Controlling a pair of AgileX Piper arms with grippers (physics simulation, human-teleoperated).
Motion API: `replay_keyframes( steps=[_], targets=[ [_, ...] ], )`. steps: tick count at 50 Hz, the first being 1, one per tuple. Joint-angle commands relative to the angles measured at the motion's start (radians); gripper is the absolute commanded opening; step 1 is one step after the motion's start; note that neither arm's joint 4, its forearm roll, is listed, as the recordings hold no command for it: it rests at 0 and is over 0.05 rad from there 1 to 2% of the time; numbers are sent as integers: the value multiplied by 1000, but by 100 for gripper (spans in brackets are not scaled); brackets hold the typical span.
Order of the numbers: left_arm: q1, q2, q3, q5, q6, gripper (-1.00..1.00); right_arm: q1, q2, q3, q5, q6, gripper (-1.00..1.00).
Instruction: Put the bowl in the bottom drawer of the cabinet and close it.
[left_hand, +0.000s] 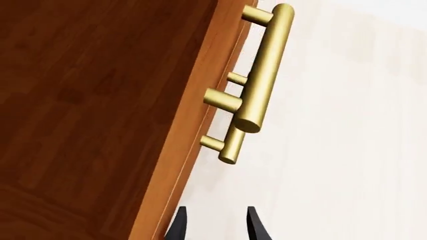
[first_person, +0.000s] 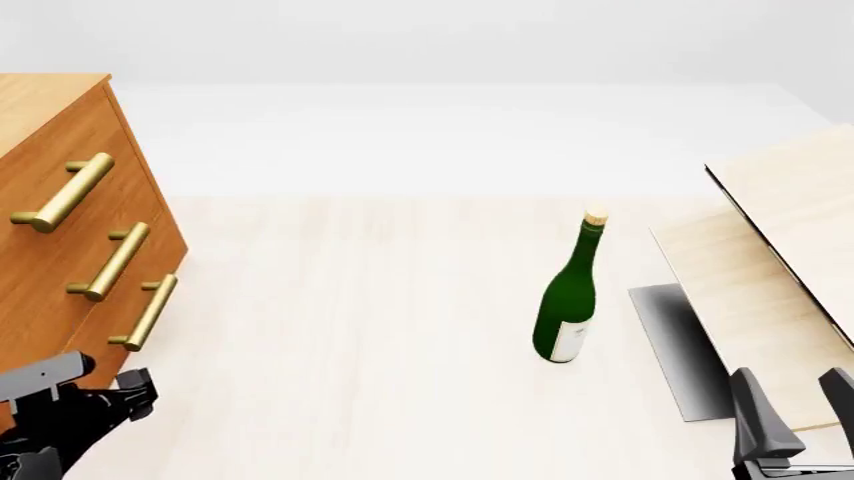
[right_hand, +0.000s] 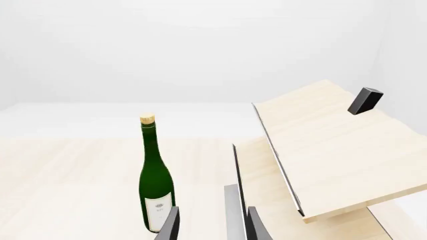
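The bowl is out of view in all three views. The cabinet (first_person: 54, 200) stands at the left edge of the table, and all three drawer fronts sit flush. The bottom drawer (first_person: 114, 340) carries the lowest brass handle (first_person: 144, 312). My left gripper (first_person: 96, 385) is open just below and in front of that drawer, touching nothing. In the left wrist view its fingertips (left_hand: 180, 225) point along the cabinet front (left_hand: 100, 100) toward two brass handles (left_hand: 267, 65). My right gripper (first_person: 794, 400) is open and empty at the near right.
A green bottle (first_person: 567, 300) (right_hand: 157, 190) stands upright in mid-table, left of my right gripper (right_hand: 213, 225). Pale wooden boards (first_person: 787, 250) (right_hand: 333, 150) lean at the right over a grey plate (first_person: 681, 350). A small dark block (right_hand: 365, 100) rests on the upper board.
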Motion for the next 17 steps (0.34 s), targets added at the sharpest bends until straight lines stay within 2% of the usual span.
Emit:
replay_keyframes(
  steps=[1, 7, 8, 12, 17],
  targets=[
    [100, -39, 11, -9, 75, 100, 0, 0, 0, 0, 0, 100],
    [143, -69, 28, -25, 118, 100, 0, 0, 0, 0, 0, 100],
    [156, -85, 36, -30, 142, 100, 0, 0, 0, 0, 0, 100],
    [159, -97, 45, -41, 153, 100, 0, 0, 0, 0, 0, 100],
    [174, -155, 69, -57, 205, 100, 0, 0, 0, 0, 0, 100]
  ],
)
